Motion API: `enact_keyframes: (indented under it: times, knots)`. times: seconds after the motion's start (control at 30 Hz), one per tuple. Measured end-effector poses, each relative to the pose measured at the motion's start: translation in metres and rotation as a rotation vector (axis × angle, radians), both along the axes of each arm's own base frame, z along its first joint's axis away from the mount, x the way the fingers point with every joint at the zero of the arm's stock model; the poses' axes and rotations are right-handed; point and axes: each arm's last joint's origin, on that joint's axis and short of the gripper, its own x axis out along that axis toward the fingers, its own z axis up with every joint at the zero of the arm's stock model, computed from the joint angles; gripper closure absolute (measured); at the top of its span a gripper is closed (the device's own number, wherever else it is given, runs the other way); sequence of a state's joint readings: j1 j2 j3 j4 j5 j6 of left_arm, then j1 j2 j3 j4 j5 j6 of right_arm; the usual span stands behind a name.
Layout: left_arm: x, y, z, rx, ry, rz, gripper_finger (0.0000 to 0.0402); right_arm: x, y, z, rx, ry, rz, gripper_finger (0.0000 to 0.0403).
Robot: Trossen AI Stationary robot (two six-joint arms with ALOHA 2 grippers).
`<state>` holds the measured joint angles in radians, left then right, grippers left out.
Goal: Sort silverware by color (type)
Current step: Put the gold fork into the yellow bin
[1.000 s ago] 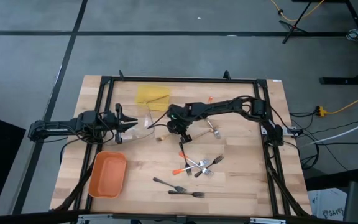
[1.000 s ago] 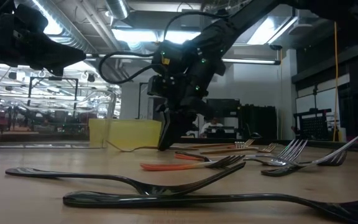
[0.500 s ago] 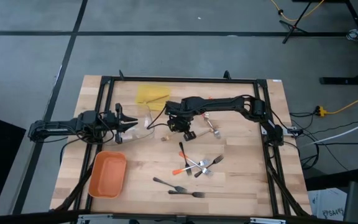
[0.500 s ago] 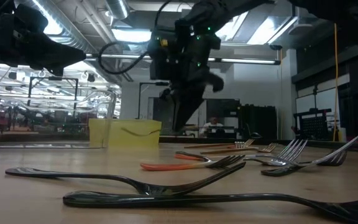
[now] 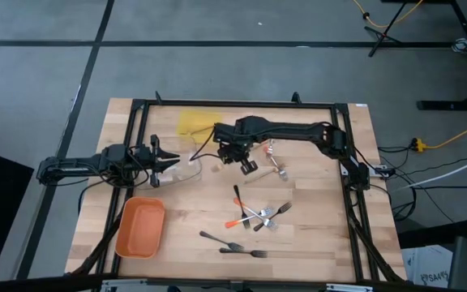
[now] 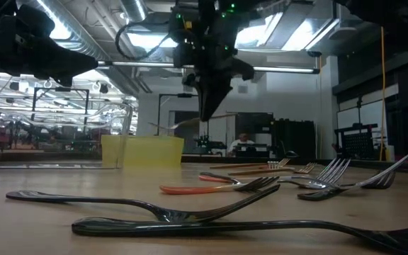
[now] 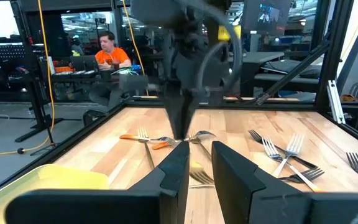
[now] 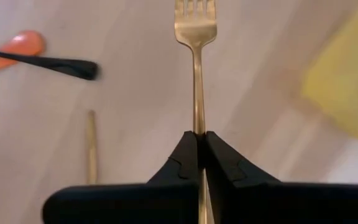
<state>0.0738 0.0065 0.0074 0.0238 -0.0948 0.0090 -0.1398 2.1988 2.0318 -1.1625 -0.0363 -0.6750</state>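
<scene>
The right gripper (image 8: 200,144) is pinched tight on the handle of a gold-coloured metal fork (image 8: 196,68), and the right wrist view shows the fork running straight out from between the fingers, tines at the far end, its long axis in line with the gripper. In the low view the fork (image 6: 190,122) hangs well above the table, roughly level with a slight tilt, held under the gripper (image 6: 209,113). From above, the right arm reaches from the table's right edge across to the middle rear, its gripper (image 5: 239,156) near the yellow tray (image 5: 197,123), the fork's (image 5: 250,165) free end slanting away from the tray. The left gripper (image 5: 169,161) waits at the left side beside the clear tray (image 5: 186,166), its fingers (image 7: 176,171) a narrow gap apart and holding nothing. The rest of the silverware lies flat: 2 dark forks (image 5: 233,246) near the front edge, a crossed cluster (image 5: 259,215) mid-table, and the orange tray (image 5: 140,226) front left.
</scene>
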Motion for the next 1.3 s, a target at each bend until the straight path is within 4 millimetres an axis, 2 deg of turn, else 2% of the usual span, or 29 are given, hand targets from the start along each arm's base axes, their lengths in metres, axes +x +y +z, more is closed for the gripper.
enact_keyframes:
  times: [0.27,0.63,0.97,1.17,1.3]
  knots:
    - [0.0,0.0,0.0,0.0,0.0,0.0,0.0338,0.001,-0.014,0.021,-0.113,-0.04,-0.017,0.0403]
    - [0.0,0.0,0.0,0.0,0.0,0.0,0.0338,-0.004,-0.067,0.028,-0.141,-0.118,-0.14,0.0403]
    - [0.0,0.0,0.0,0.0,0.0,0.0,0.0338,0.008,-0.114,0.044,-0.119,-0.45,-0.191,0.0403]
    - [0.0,0.0,0.0,0.001,0.0,0.0,0.0338,0.015,-0.122,0.054,-0.102,-0.604,-0.165,0.0403]
    - [0.0,0.0,0.0,0.001,0.0,0.0,0.0338,0.018,-0.124,0.049,-0.102,-0.644,-0.163,0.0403]
